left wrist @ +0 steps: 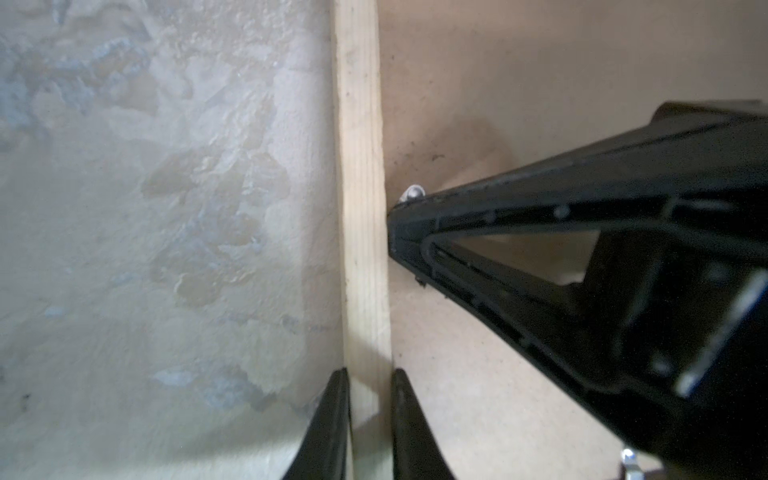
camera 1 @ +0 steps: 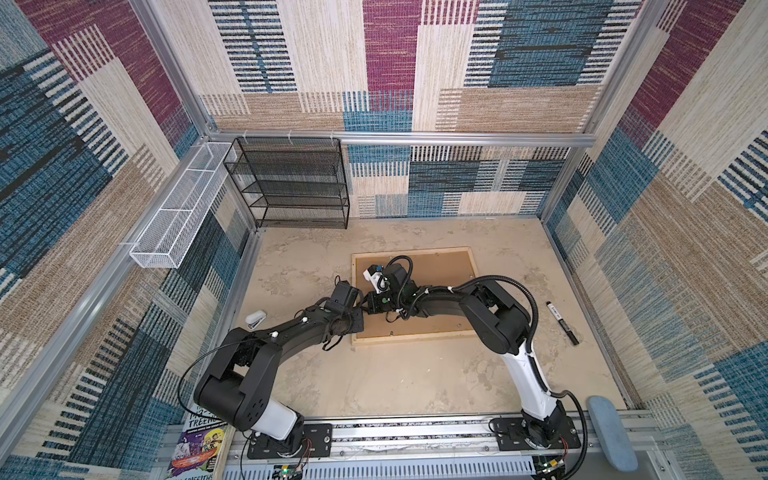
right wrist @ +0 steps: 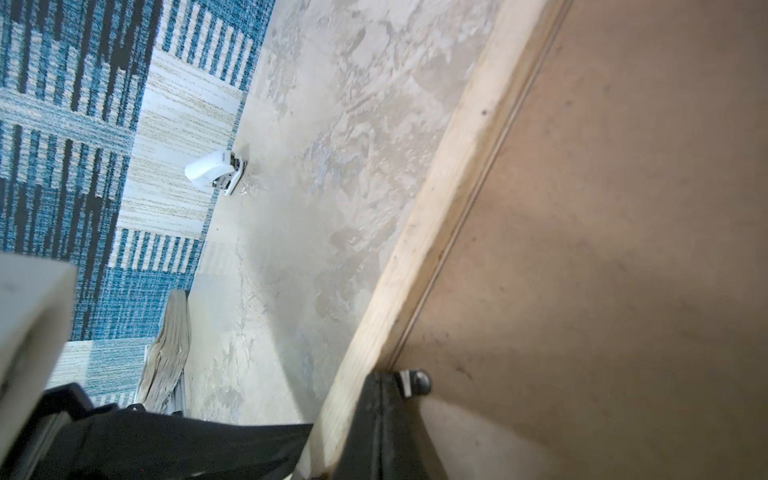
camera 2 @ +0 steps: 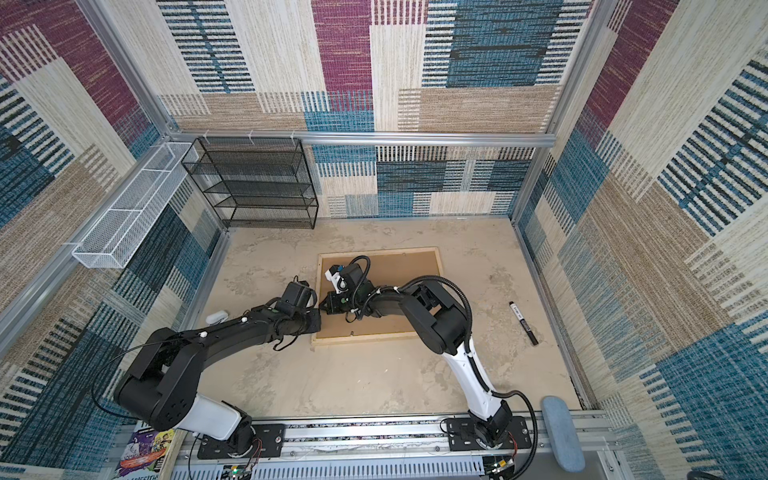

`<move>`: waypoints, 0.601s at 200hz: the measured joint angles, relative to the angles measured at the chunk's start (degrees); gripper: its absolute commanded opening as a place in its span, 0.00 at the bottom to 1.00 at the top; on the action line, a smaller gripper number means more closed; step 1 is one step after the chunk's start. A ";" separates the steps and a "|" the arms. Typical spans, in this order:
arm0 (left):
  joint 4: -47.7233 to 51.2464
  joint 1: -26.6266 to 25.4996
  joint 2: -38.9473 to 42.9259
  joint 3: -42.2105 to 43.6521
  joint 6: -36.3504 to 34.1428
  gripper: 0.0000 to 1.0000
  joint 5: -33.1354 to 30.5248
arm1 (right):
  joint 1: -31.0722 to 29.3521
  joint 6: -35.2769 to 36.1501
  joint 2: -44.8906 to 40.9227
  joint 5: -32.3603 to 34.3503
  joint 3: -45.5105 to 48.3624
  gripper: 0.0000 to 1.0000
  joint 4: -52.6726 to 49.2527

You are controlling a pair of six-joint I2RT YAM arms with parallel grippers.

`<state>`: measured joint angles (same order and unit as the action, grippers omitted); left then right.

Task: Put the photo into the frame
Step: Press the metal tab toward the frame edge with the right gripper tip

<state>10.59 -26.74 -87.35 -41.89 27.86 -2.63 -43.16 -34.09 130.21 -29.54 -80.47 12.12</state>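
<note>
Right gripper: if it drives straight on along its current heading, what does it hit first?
The frame: the shut right gripper points at the inner face of its wooden side strip, tip right at it, beside a small metal tab. Whether it already touches is unclear.

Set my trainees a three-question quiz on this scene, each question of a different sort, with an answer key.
1. True or false: the photo lies in plain view beside the frame.
2. What sits between the left gripper's fingers? A) a marker B) the frame's wooden rail C) a stapler
3. Fill in: the right gripper's jaws are ____ (open/shut).
Key: 1 false; 2 B; 3 shut.
</note>
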 measured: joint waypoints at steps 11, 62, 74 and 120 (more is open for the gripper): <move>0.07 -0.04 -0.07 -0.07 0.00 0.04 -0.04 | 0.04 -0.74 0.04 -0.28 0.42 0.00 1.05; 0.90 -0.15 -0.39 -0.74 0.02 0.03 -0.33 | -0.50 -1.81 -2.64 3.58 4.74 0.00 4.31; 1.27 -0.17 -0.44 -0.98 0.02 0.02 -0.39 | -0.50 -1.16 -3.56 5.22 5.22 0.00 3.26; 2.12 -0.26 -0.59 -1.49 0.02 0.02 -0.48 | -2.27 2.82 -4.42 11.04 3.23 0.00 -2.05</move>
<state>12.71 -27.00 -87.94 -43.38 27.88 -3.11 -45.43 -31.27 125.80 -18.50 -77.23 10.07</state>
